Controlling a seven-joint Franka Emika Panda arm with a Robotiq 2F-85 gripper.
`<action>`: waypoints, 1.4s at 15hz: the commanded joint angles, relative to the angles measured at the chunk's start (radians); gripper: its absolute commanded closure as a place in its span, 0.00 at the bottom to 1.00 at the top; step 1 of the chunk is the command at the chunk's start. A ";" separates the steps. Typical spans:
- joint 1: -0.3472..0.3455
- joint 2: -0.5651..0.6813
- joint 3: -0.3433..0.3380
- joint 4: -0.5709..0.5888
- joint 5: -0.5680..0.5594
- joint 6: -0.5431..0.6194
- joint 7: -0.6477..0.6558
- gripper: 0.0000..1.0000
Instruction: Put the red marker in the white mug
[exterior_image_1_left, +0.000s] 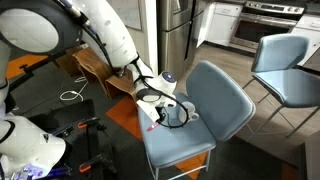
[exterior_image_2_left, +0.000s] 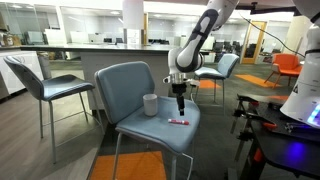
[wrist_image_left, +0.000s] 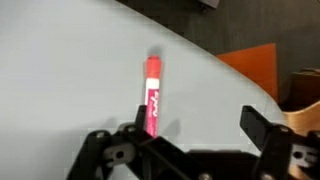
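Observation:
The red marker lies flat on the blue chair seat, a little in front of the white mug, which stands upright on the same seat. My gripper hangs open just above the marker and holds nothing. In the wrist view the marker lies lengthwise on the seat, its near end beside the left finger of my open gripper. The marker also shows in an exterior view below the gripper. I can make out the mug there.
More blue chairs stand nearby. Black equipment with cables stands beside the chair. An orange floor patch lies past the seat edge. Kitchen appliances are far behind.

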 joint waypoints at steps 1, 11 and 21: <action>-0.010 0.065 0.012 0.042 -0.051 0.020 0.076 0.00; -0.063 0.157 0.016 0.048 -0.088 0.108 0.116 0.03; -0.047 0.174 -0.002 0.060 -0.139 0.098 0.151 0.76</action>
